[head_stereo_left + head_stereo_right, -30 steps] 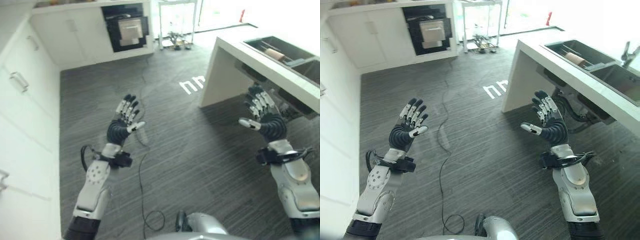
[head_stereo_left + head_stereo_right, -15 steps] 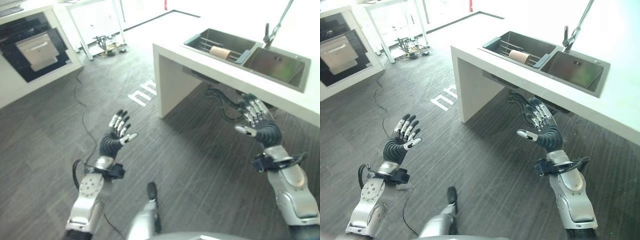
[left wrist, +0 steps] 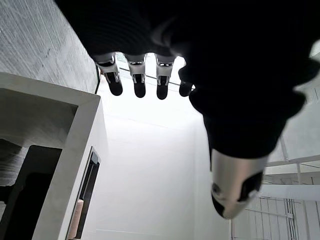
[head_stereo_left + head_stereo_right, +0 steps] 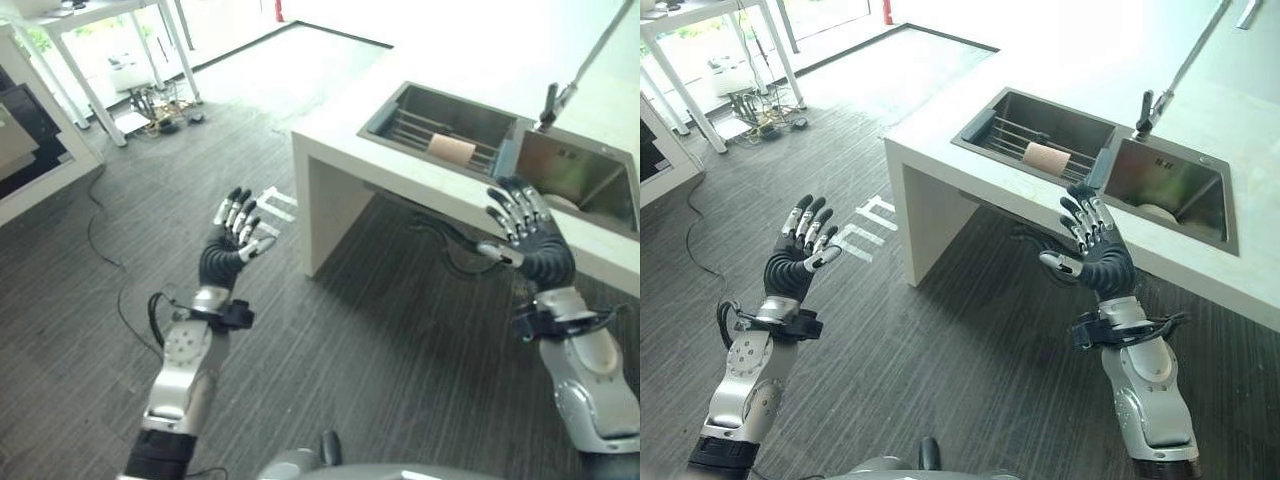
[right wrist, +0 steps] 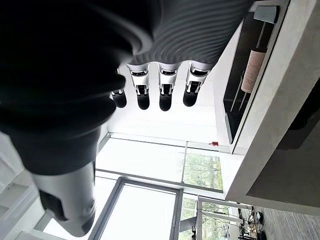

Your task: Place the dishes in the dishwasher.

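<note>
Our left hand (image 4: 236,243) hangs over the floor, fingers spread and empty. The tan cup (image 4: 1046,159) lies in the sink rack (image 4: 1025,140) on the desk (image 4: 940,125). Our right hand (image 4: 1095,252), spread and empty, hovers nearest it, ready to reach.

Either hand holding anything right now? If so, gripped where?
Nothing is held. The left hand and the right hand are both raised with fingers spread, empty. The tan cup lies in the sink, untouched.

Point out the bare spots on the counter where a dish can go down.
Free: the white counter left of the sink, and the strip behind the faucet. Crowded: the left basin, with its rack and a tan cup. Both hands are open, empty.
</note>
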Controlling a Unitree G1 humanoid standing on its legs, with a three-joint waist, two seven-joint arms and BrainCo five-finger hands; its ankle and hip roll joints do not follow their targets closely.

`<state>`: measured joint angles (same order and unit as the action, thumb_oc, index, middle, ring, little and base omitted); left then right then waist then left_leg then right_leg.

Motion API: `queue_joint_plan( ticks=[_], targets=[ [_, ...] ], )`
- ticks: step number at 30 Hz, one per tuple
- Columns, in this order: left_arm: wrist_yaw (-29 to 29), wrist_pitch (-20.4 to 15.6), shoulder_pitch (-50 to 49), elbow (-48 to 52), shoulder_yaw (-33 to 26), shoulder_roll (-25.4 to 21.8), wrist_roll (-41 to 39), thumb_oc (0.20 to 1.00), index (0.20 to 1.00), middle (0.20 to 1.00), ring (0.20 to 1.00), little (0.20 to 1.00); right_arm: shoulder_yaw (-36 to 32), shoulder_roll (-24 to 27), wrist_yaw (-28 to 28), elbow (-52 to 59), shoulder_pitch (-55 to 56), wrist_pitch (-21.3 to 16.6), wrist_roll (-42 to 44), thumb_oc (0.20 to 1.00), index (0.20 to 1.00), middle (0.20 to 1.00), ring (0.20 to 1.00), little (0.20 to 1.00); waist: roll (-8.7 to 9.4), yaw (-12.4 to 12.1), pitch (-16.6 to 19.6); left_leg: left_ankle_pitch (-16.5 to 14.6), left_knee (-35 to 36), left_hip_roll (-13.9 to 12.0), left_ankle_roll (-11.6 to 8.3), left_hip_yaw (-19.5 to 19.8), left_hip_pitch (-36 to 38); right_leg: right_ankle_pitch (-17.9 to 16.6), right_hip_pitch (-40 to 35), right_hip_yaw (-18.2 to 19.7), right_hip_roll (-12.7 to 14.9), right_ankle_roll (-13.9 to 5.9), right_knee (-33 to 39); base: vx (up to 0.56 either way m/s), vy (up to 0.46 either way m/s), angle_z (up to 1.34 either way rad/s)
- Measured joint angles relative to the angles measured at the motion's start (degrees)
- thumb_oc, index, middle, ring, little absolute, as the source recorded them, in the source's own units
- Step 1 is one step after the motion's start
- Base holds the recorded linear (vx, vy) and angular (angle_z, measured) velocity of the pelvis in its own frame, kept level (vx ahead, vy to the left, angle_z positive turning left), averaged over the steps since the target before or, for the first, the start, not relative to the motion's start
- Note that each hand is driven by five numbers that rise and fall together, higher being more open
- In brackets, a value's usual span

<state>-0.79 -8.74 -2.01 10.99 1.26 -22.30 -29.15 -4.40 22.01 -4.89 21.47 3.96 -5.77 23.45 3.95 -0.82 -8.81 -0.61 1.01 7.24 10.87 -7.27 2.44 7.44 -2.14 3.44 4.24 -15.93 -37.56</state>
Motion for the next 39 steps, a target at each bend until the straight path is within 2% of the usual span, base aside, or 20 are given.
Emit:
queue_joint_plan(
  ticks=[1, 2, 3, 5, 6, 7, 8, 11, 14, 15, 18, 21, 22, 23, 24, 26, 28, 31, 34, 39],
  targets=[
    [0.0, 0.4, -2.3, -0.2, 0.2, 0.1, 1.7, 1.000, 1.000, 1.000, 1.000, 1.000, 2.2, -1.9, -0.5, 1.6, 1.5, 0.2, -1.0, 1.000, 1.000, 1.000, 1.000, 1.000, -1.27, 1.0, -0.1, -0.4, 1.0, -1.3, -0.90, -2.6, 3.3, -0.7, 14.3, -5.3, 2.0, 3.18, -18.5, 0.29, -0.019, -0.80],
    [0.0, 0.6, -3.0, -0.2, 0.1, 0.1, 3.0, 1.000, 1.000, 1.000, 1.000, 1.000, 3.0, -0.6, -0.6, 1.6, 1.4, 0.0, -1.0, 1.000, 1.000, 1.000, 1.000, 1.000, -2.63, 2.6, 0.2, -1.1, 2.4, -2.3, -1.90, -3.7, 5.4, 0.3, 22.1, -8.7, 2.9, 4.26, -14.4, 0.38, -0.172, -1.02],
    [0.7, 1.3, -3.8, -0.5, -6.3, -2.1, 3.4, 1.000, 1.000, 1.000, 1.000, 1.000, 5.9, 4.5, -1.4, -1.0, -1.3, 0.1, -0.9, 1.000, 1.000, 1.000, 1.000, 1.000, -2.16, 3.0, 0.9, -2.9, 3.2, -2.4, -3.93, -6.9, 6.7, -4.7, 24.7, -23.8, 8.8, 10.13, 15.9, 0.56, -0.392, -0.68],
    [1.5, 1.6, -5.1, -0.5, -8.3, -2.8, 3.3, 1.000, 1.000, 1.000, 1.000, 1.000, 5.7, 5.5, -1.7, -1.2, -1.1, 0.2, -0.7, 1.000, 1.000, 1.000, 1.000, 1.000, -2.02, 3.0, 1.0, -4.7, 2.6, -2.0, -6.78, -8.1, 7.7, -7.3, 22.3, -30.9, 10.6, 10.64, 33.9, 0.45, -0.354, -0.62],
    [3.1, 1.4, -6.8, -0.4, -7.4, -1.8, 3.3, 1.000, 1.000, 1.000, 1.000, 1.000, 4.9, 4.8, -2.1, -1.0, -0.7, 0.4, 0.2, 1.000, 1.000, 1.000, 1.000, 1.000, -1.80, 2.7, 1.2, -5.8, 2.2, -1.6, -8.10, -10.0, 9.1, -8.2, 19.9, -29.8, 10.1, 9.16, 43.1, 0.34, -0.315, -0.63],
    [3.5, 1.6, -6.8, -0.5, -5.6, -0.6, 3.3, 1.000, 1.000, 1.000, 1.000, 1.000, 3.8, 4.5, -2.1, -0.9, 0.0, 0.5, 0.3, 1.000, 1.000, 1.000, 1.000, 1.000, -2.34, 2.4, 1.3, -5.9, 2.4, -1.6, -8.03, -10.8, 10.4, -9.5, 19.8, -28.0, 9.8, 9.13, 42.6, 0.38, -0.396, -0.57],
    [3.4, 1.5, -6.5, -1.2, -1.8, 0.1, 3.3, 1.000, 1.000, 1.000, 1.000, 1.000, 3.7, 4.2, -2.3, -0.9, 1.7, 0.3, 0.3, 1.000, 1.000, 1.000, 1.000, 1.000, -1.74, 5.4, 1.9, -6.4, 1.7, -2.6, -8.78, -7.0, 12.0, -12.3, 21.5, -21.0, 8.7, 9.31, 35.0, 0.57, -0.767, -0.40],
    [3.4, 2.4, -2.8, -6.1, -1.0, 2.1, 2.7, 1.000, 1.000, 1.000, 1.000, 1.000, 2.1, 3.8, -2.0, -5.5, 2.1, -0.7, 0.4, 1.000, 1.000, 1.000, 1.000, 1.000, -2.14, 8.7, 2.5, -9.1, 0.8, -6.8, -13.74, -3.2, 16.3, -13.1, 14.6, -15.9, 2.7, 10.15, 35.1, 0.41, -0.588, 0.23],
    [3.3, 4.3, -2.6, -3.2, 1.0, 2.7, -0.6, 1.000, 1.000, 1.000, 1.000, 1.000, 0.0, 6.3, -0.2, -4.1, -2.2, 1.5, 1.9, 1.000, 1.000, 1.000, 1.000, 1.000, -4.32, 6.6, 4.0, -8.6, -4.0, -12.0, -17.15, -7.9, 18.2, -17.8, 10.4, -16.2, -3.6, 18.62, 35.6, 0.19, -0.339, -0.20],
    [3.3, 4.3, -2.6, -2.6, 0.4, 2.1, -1.3, 1.000, 1.000, 1.000, 1.000, 1.000, 0.3, 6.6, -0.2, -2.6, -3.3, 1.4, 2.5, 1.000, 1.000, 1.000, 1.000, 1.000, -4.13, 5.6, 4.1, -7.2, -9.8, -12.8, -18.93, -8.2, 15.8, -16.8, 10.0, -15.8, -4.4, 19.96, 36.1, 0.23, -0.415, -0.93],
    [2.5, 2.6, -2.9, 0.5, -0.3, 2.1, -2.7, 1.000, 1.000, 1.000, 1.000, 1.000, 0.7, 6.5, -0.1, -2.1, -1.9, 1.2, 2.5, 1.000, 1.000, 1.000, 1.000, 1.000, -3.43, 5.0, 3.6, -8.1, -34.3, -16.1, -18.18, -5.4, 2.6, -13.7, 6.1, -12.6, -6.8, 23.11, 38.8, 0.24, -0.263, -0.49],
    [-0.5, -0.6, -4.9, 5.1, -1.8, 1.9, -6.1, 1.000, 1.000, 1.000, 1.000, 1.000, 0.9, 6.4, -0.4, -1.6, 1.4, 1.1, 2.5, 1.000, 1.000, 1.000, 1.000, 1.000, -0.86, 5.7, 2.8, -8.6, -35.9, -15.6, -18.13, -4.3, -5.6, -11.8, 1.1, -11.8, -7.1, 21.70, 41.6, 0.18, 0.010, -0.29],
    [-2.1, -2.1, -5.4, 7.0, -2.4, 1.7, -6.4, 1.000, 1.000, 1.000, 1.000, 1.000, 0.5, 5.7, -0.4, -1.7, 1.9, 1.2, 2.5, 1.000, 1.000, 1.000, 1.000, 1.000, -0.05, 5.6, 2.7, -8.0, -30.9, -15.0, -16.97, -5.0, -7.0, -10.2, 0.1, -12.4, -6.7, 18.93, 42.2, 0.14, 0.156, -0.43],
    [-3.5, -4.0, -5.1, 7.4, -1.8, 2.6, -8.0, 1.000, 1.000, 1.000, 1.000, 1.000, -0.1, 5.4, -0.4, -2.4, 1.7, 1.2, 2.5, 1.000, 1.000, 1.000, 1.000, 1.000, -3.05, 5.2, 2.6, -6.7, -21.9, -17.6, -14.87, -4.2, -7.3, -2.7, 3.2, -18.4, -5.9, 9.42, 33.9, 0.15, 0.205, -0.62],
    [-4.2, -5.2, -4.8, 8.6, -2.3, 2.7, -8.6, 1.000, 1.000, 1.000, 1.000, 1.000, -0.2, 6.3, -0.4, -1.7, 1.2, 1.4, 2.5, 1.000, 1.000, 1.000, 1.000, 1.000, -4.44, 5.2, 2.7, -4.7, -14.9, -20.6, -16.86, -4.7, -7.5, -3.6, 7.7, -16.3, -3.9, 18.57, 26.3, 0.13, 0.186, -0.30],
    [-6.3, -7.2, -2.9, 8.5, -1.7, 0.9, -10.8, 1.000, 1.000, 1.000, 1.000, 1.000, -1.2, 6.1, -0.7, -0.5, 2.3, 1.6, 2.5, 1.000, 1.000, 1.000, 1.000, 1.000, -4.50, 7.6, 3.2, 0.5, 2.3, -20.9, -17.47, -6.0, -3.7, -2.9, 1.3, -17.9, -4.2, 18.90, 33.0, 0.23, 0.325, 0.15],
    [-6.3, -9.1, -0.6, 9.5, -1.4, 1.0, -10.9, 1.000, 1.000, 1.000, 1.000, 1.000, -1.9, 7.3, -1.0, -0.7, 2.2, 1.7, 2.5, 1.000, 1.000, 1.000, 1.000, 1.000, -5.07, 6.9, 3.6, 1.7, 4.3, -21.5, -18.91, -1.0, -2.8, -4.2, 0.2, -18.1, -5.2, 19.86, 34.5, 0.23, 0.430, 0.03],
    [-6.7, -9.6, -3.0, 10.6, -1.5, 1.2, -12.5, 1.000, 1.000, 1.000, 1.000, 1.000, -2.8, 7.2, -1.6, -0.4, 1.7, 3.0, 2.5, 1.000, 1.000, 1.000, 1.000, 1.000, -3.82, 5.1, 3.4, 2.5, 4.3, -18.0, -17.95, -1.4, -0.1, -4.3, -0.3, -15.9, -4.1, 19.77, 34.6, 0.11, 0.234, -0.29],
    [-7.0, -10.4, -3.0, 11.1, -1.8, 1.1, -12.5, 1.000, 1.000, 1.000, 1.000, 1.000, -3.0, 7.5, -1.7, -0.5, 1.8, 3.5, 2.5, 1.000, 1.000, 1.000, 1.000, 1.000, -5.03, 5.3, 3.6, 8.5, 3.8, -17.5, -14.82, -1.3, 1.7, -3.9, -2.5, -16.6, -5.1, 18.26, 35.8, 0.06, 0.151, 0.11],
    [-4.9, -11.2, -0.5, 10.7, -5.2, 0.5, -12.6, 1.000, 1.000, 1.000, 1.000, 1.000, -3.3, 4.2, -1.7, -0.2, 3.1, 4.5, 1.3, 1.000, 1.000, 1.000, 1.000, 1.000, -3.43, 3.9, 3.5, 4.1, 3.8, -11.1, -13.51, -3.4, -0.3, -6.5, -1.0, -17.3, 1.7, 11.08, 37.0, 0.09, 0.483, 0.24]
  ],
)
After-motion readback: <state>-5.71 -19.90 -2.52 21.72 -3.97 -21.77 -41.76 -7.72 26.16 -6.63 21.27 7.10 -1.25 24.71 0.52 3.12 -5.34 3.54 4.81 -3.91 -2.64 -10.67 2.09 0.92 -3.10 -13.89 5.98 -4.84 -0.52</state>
